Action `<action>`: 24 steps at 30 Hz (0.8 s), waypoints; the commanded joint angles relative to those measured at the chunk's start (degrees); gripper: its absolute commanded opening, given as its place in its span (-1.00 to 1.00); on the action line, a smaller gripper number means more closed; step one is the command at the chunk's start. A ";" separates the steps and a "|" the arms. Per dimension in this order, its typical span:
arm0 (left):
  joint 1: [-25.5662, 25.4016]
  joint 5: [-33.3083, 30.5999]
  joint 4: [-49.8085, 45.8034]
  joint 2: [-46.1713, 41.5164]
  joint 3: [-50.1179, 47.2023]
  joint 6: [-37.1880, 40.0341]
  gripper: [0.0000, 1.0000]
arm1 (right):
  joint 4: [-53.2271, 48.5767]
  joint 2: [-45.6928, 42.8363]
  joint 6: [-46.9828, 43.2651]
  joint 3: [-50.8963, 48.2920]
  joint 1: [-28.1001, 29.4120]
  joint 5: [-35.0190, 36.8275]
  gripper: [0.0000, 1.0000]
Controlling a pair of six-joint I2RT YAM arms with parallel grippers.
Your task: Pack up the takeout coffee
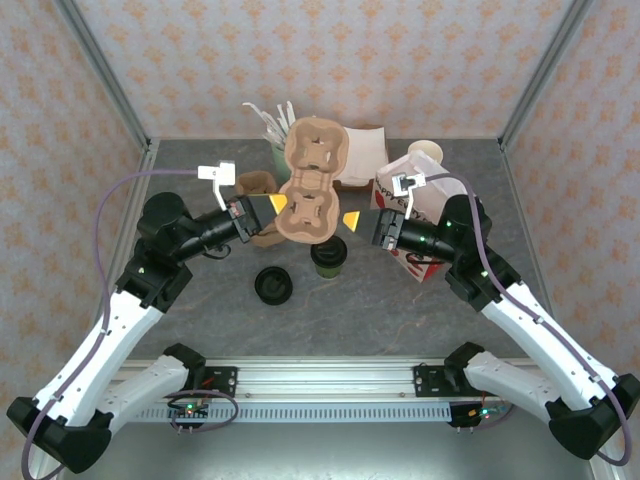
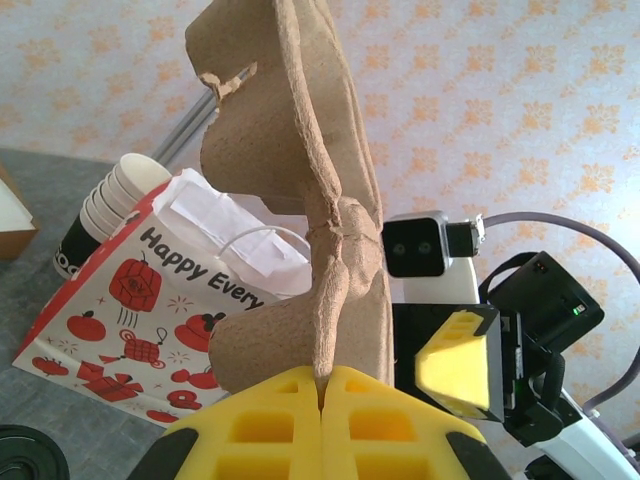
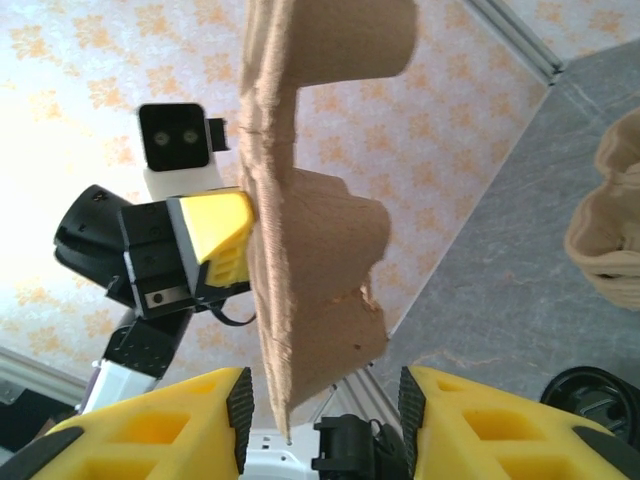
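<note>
takeout coffee (image 1: 328,257) apparently upright, lid up, near cardboard carrier (image 1: 310,190)

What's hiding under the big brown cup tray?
The dark green coffee cup peeks out at the near edge of the raised cup tray. The table directly beneath the tray is covered.

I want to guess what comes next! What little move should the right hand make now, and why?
Probably close the right hand on the cardboard cup tray. Its fingers stand open with the tray's edge between them, while the left hand is shut on the other edge, holding the tray up in the air.
</note>
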 commanded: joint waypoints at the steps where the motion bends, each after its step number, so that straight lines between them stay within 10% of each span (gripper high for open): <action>1: -0.94 0.54 3.60 0.36 -0.41 -0.72 -0.91 | 6.08 -0.14 0.50 -0.26 -0.05 -3.34 -0.13; 17: -3.01 -0.31 4.27 2.56 1.54 -1.00 -0.91 | 4.67 0.48 -0.36 1.16 0.70 -3.89 -0.23; 24: -3.62 -0.36 4.37 2.44 1.74 -1.16 -0.91 | 2.28 0.81 -0.96 2.43 0.92 -1.85 -0.57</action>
